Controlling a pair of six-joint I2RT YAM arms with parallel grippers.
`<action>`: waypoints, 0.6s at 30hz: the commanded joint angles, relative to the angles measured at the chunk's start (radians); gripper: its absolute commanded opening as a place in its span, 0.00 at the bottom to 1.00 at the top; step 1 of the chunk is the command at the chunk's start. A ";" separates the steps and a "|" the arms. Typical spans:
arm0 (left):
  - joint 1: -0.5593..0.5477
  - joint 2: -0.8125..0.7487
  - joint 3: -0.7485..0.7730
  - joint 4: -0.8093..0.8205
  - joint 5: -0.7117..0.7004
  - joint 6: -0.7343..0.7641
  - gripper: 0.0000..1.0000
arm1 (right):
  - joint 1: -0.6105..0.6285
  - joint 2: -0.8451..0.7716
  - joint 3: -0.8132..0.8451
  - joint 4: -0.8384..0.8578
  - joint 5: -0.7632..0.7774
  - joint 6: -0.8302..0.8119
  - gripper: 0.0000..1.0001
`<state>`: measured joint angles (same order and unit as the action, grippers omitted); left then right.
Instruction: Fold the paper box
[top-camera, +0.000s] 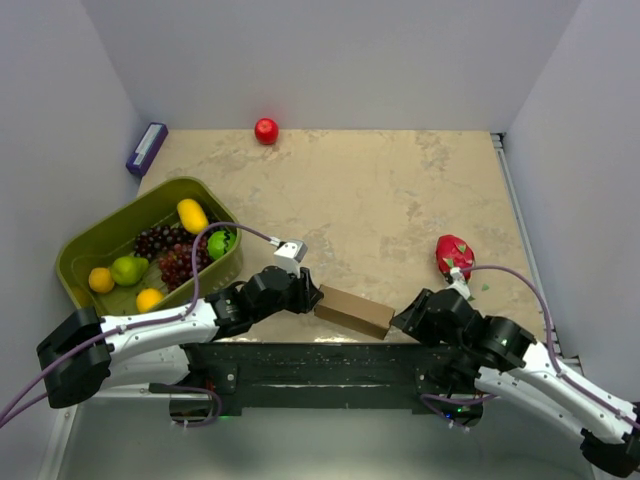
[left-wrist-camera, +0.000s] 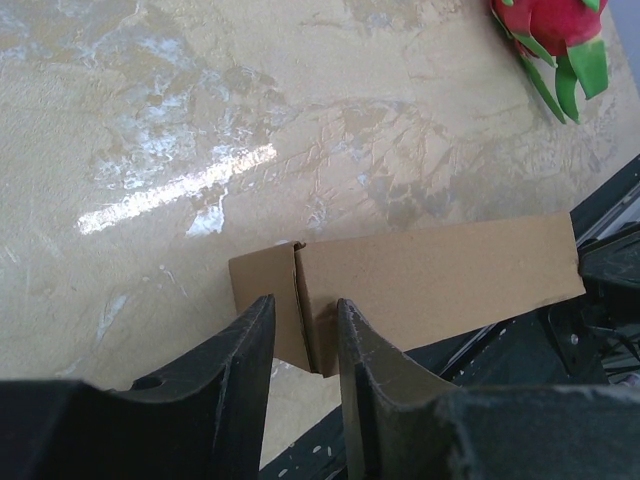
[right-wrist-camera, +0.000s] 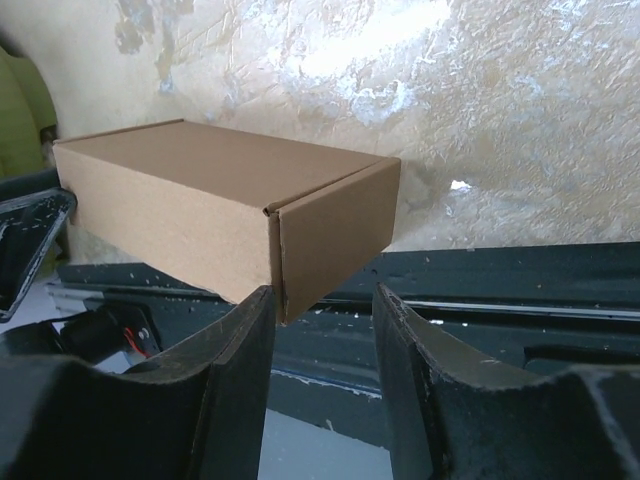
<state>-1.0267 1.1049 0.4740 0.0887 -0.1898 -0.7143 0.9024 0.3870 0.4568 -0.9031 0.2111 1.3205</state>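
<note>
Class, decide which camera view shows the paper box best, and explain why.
Right wrist: the paper box looms close, showing top, side and end faces. Top external shows it small and distant; left wrist shows mainly one flat face.

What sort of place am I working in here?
Probably a robot test cell, not a home: plain white walls box in a marble-look tabletop, with staged props on it, a green fruit basket, a dragon fruit and the paper box.
</note>
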 joint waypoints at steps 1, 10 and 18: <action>0.004 0.024 -0.038 -0.116 0.004 0.024 0.35 | 0.000 0.044 -0.027 -0.048 0.005 -0.004 0.45; 0.004 0.013 -0.044 -0.104 0.033 0.019 0.34 | 0.000 0.176 -0.032 0.010 -0.004 -0.047 0.41; 0.005 -0.036 0.008 -0.124 0.039 0.035 0.49 | 0.000 0.096 0.022 0.039 0.030 -0.038 0.59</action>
<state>-1.0149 1.0775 0.4652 0.0639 -0.1856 -0.7132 0.9020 0.5121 0.4732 -0.8452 0.1993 1.2968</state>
